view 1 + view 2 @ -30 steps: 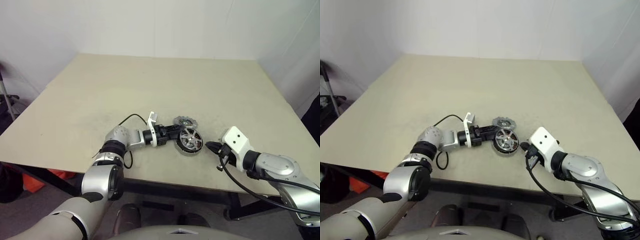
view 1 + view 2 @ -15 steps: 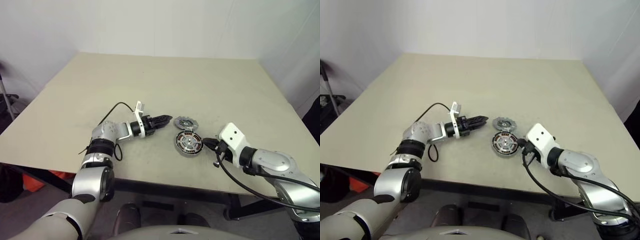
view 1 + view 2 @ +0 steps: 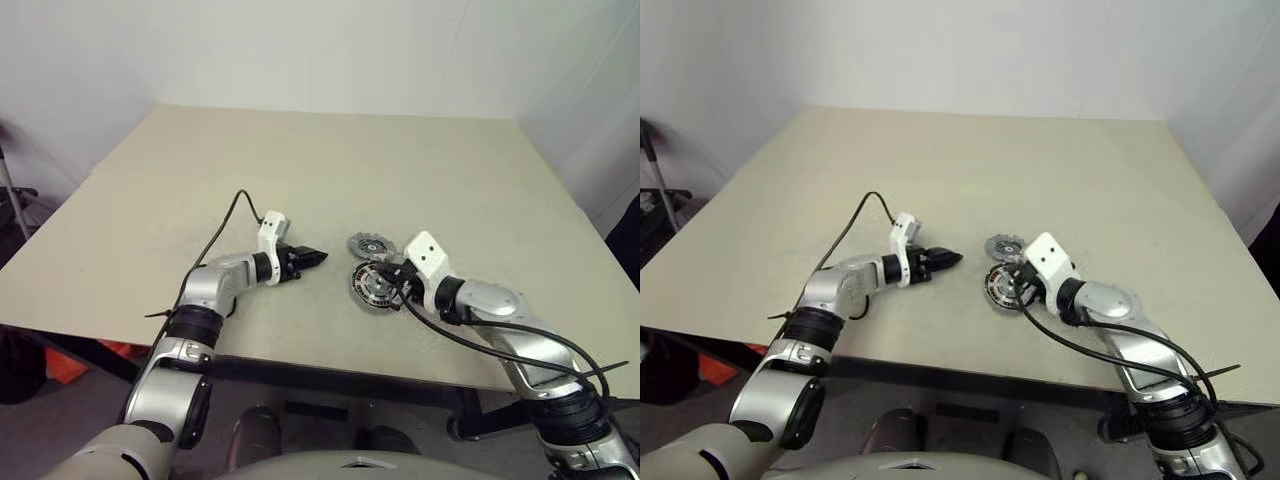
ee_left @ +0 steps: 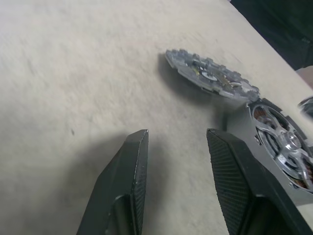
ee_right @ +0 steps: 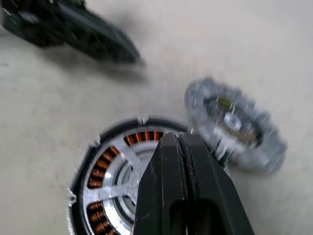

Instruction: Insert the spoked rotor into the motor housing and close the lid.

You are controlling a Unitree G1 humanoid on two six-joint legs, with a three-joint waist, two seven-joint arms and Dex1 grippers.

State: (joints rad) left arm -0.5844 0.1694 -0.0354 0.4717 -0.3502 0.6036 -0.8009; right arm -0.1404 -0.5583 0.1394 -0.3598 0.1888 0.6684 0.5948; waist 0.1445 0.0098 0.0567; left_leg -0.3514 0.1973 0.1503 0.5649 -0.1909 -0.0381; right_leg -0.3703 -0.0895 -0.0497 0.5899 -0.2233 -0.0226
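A: Where is the motor housing (image 3: 377, 287) sitting for you?

B: It is lying flat on the table (image 3: 330, 170), near your front edge, with the spoked rotor (image 5: 115, 183) resting inside it; you can see silvery spokes over the copper windings. The lid (image 3: 366, 246) is lying just behind it, touching or nearly touching its rim.

A: And your arms?

B: Your right gripper (image 5: 179, 147) is reaching in from the right, angled down, with its two black fingers pressed together and empty, hovering over the housing's far rim. Your left gripper (image 4: 176, 147) is pointing toward the parts from the left, near them but apart, its fingers parted with nothing between them.

A: Any writing?

B: None you can read.
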